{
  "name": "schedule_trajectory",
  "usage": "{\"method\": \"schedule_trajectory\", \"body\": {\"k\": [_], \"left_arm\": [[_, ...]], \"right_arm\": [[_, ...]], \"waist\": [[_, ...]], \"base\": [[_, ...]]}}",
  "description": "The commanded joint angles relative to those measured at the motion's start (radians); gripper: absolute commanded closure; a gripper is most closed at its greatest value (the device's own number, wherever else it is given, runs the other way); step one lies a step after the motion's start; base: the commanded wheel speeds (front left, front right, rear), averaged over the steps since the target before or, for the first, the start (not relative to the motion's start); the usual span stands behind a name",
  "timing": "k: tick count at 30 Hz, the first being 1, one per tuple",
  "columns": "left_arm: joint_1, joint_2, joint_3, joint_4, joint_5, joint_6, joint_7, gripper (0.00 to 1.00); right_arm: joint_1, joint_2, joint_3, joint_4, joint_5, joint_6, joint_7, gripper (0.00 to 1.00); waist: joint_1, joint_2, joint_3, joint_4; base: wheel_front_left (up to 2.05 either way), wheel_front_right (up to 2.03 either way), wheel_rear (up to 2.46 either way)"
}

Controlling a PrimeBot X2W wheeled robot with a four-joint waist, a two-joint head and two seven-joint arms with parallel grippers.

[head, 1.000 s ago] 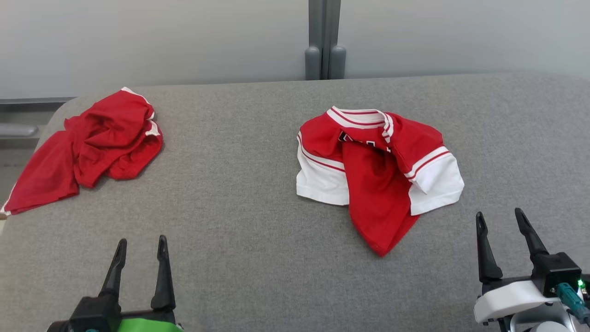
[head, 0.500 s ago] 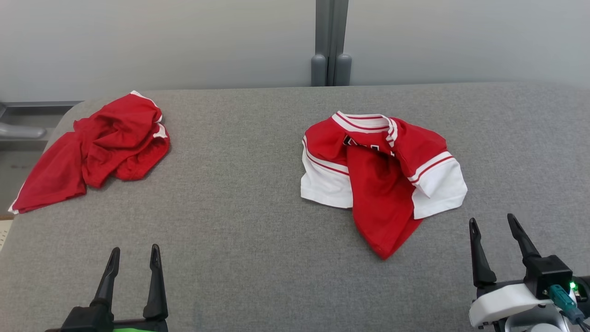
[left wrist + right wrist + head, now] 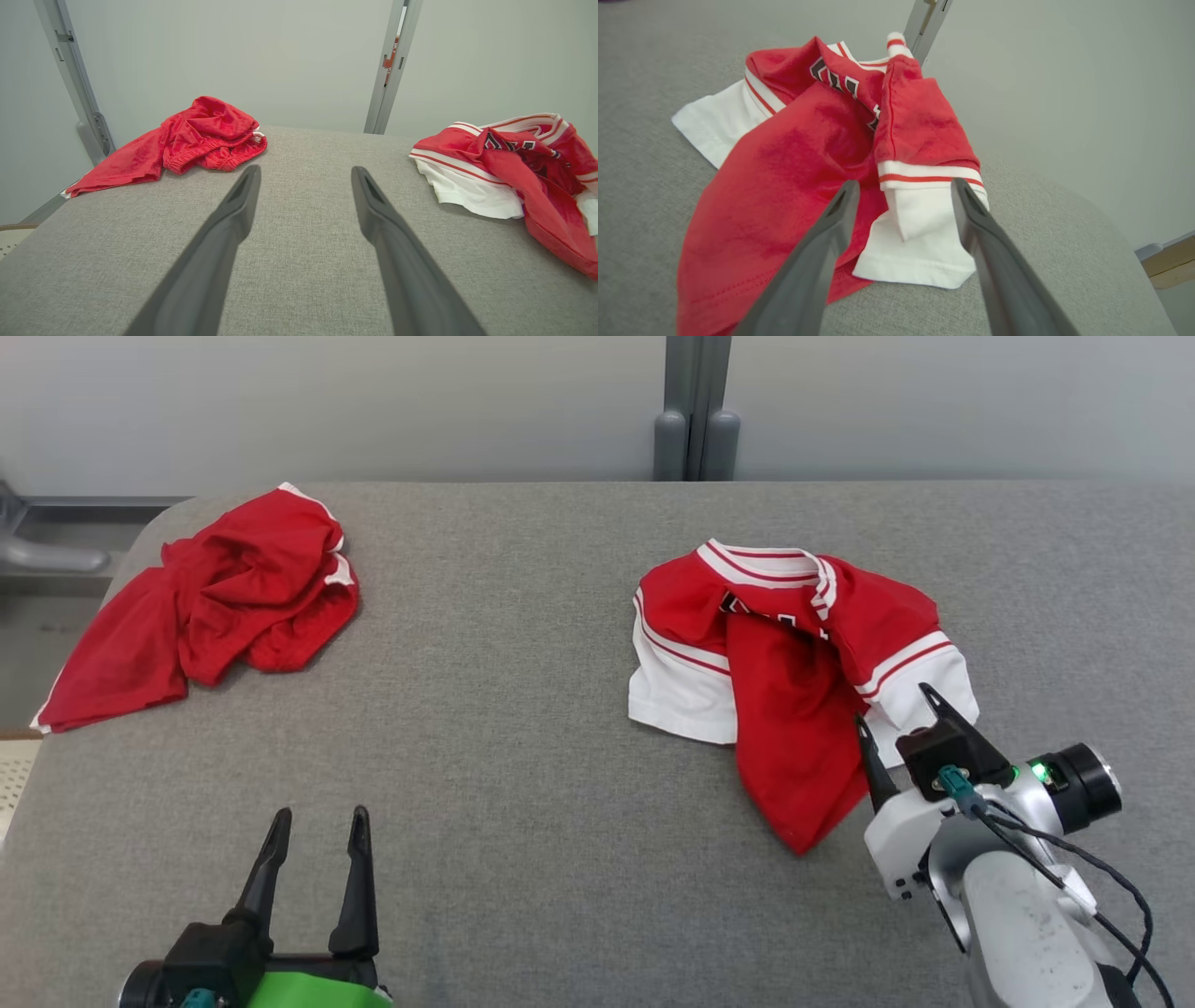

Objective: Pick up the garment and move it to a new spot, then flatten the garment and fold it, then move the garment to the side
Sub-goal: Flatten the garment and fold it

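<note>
On the gray table (image 3: 523, 644) lie one jersey (image 3: 794, 709), one shorts (image 3: 252, 579).

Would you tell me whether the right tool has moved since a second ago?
Yes: the right tool has advanced to the jersey, at its white sleeve.

The right gripper (image 3: 892, 707) has moved. Before, it sat at the near right of the table (image 3: 523, 709), well apart from the red and white shirt (image 3: 794, 709). Now it has gone forward and to the left, and its arm (image 3: 1018, 915) has turned and leans in. Its two fingers (image 3: 817, 252) now hang just over the near edge of the white sleeve (image 3: 920, 233). The head camera has turned a little too.
</note>
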Motion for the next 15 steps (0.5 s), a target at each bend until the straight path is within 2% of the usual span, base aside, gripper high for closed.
{"method": "schedule_trajectory", "body": {"k": [1,11,12,13,15], "left_arm": [[-0.022,-0.001,-0.003,0.004,-0.012,-0.001,0.0,0.0],[-0.038,-0.001,0.001,0.011,-0.026,-0.004,0.0,0.0],[-0.039,-0.001,0.001,0.013,-0.026,-0.004,0.0,0.0],[-0.04,-0.001,0.0,0.015,-0.026,-0.004,0.0,0.0],[-0.041,-0.001,-0.002,0.017,-0.03,-0.005,0.0,0.0]], "right_arm": [[-0.032,-0.005,-0.007,0.028,-0.039,-0.002,0.014,0.0],[-0.125,-0.004,-0.079,0.144,-0.212,-0.002,0.077,0.0],[-0.129,-0.004,-0.086,0.156,-0.217,-0.002,0.085,0.36],[-0.136,-0.004,-0.09,0.174,-0.205,-0.002,0.09,0.96],[-0.159,-0.004,-0.093,0.204,-0.138,-0.002,0.101,1.0]], "waist": [[0.0,0.0,0.016,0.025],[0.0,0.0,0.047,0.066],[0.0,0.0,0.048,0.067],[0.0,0.0,0.048,0.068],[0.0,0.0,0.046,0.07]], "base": [[0.0,0.0,0.0],[0.0,0.0,0.0],[0.0,0.0,0.0],[0.0,0.0,0.0],[0.0,0.0,0.0]]}}
